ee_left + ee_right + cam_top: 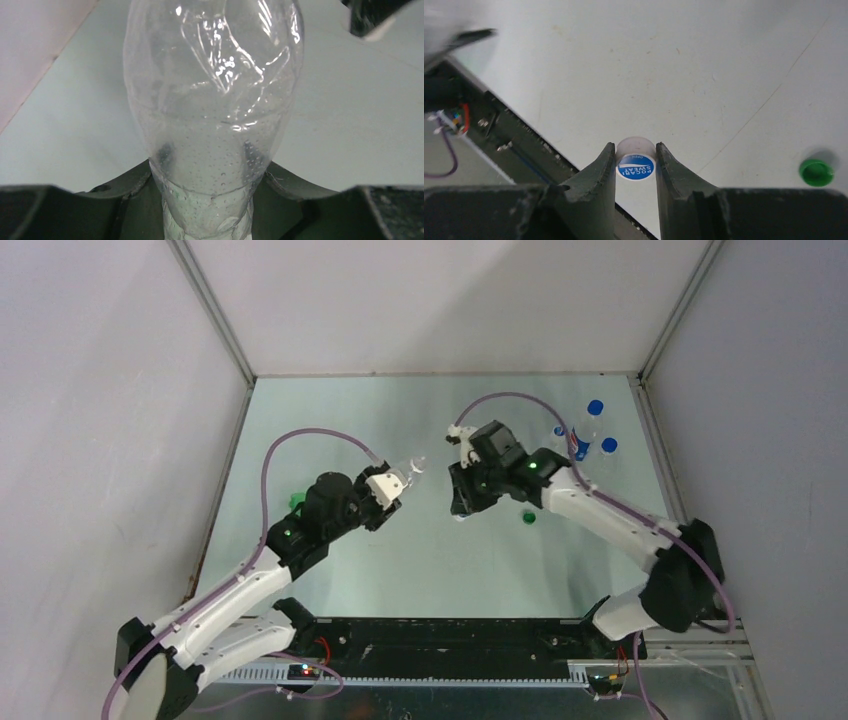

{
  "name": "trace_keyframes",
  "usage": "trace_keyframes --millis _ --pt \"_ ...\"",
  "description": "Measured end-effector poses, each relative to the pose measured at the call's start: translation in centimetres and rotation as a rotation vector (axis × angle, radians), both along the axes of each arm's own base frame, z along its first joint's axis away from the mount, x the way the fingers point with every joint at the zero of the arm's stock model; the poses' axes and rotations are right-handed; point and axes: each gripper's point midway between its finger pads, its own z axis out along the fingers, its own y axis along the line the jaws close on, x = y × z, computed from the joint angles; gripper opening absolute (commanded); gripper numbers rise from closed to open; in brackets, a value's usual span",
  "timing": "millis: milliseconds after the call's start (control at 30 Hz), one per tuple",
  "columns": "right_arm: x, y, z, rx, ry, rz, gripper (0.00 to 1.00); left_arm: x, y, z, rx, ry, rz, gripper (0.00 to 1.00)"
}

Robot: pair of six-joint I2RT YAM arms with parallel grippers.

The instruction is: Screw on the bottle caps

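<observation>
Pinching a round white cap (pixel 636 168) is the right hand (pixel 634 148); left hand (pixel 399 477) clasps a crinkled clear bottle (pixel 212 100).

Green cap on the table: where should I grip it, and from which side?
Probably pinch the green cap across its round side wall, coming straight down from above: it lies flat on the table, with nothing close beside it.

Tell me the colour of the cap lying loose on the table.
Green. The cap shows best in the right wrist view.
</observation>
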Motion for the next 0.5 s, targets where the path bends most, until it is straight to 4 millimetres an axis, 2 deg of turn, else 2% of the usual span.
trace_keyframes --millis 233,367,500 --pt "-0.8 -1.6 8.2 0.209 -0.185 0.178 0.09 -2.6 -3.5 0.0 -0.039 0.092 -0.241 0.0" --pt "-2.3 -1.9 12.0 0.293 -0.319 0.313 0.11 -4.0 -5.0 0.1 -0.069 0.139 -0.354 0.0" --pt "-3.8 -1.8 14.7 0.357 -0.439 0.447 0.13 -5.6 -6.2 -0.2 -0.077 0.2 -0.47 0.0"
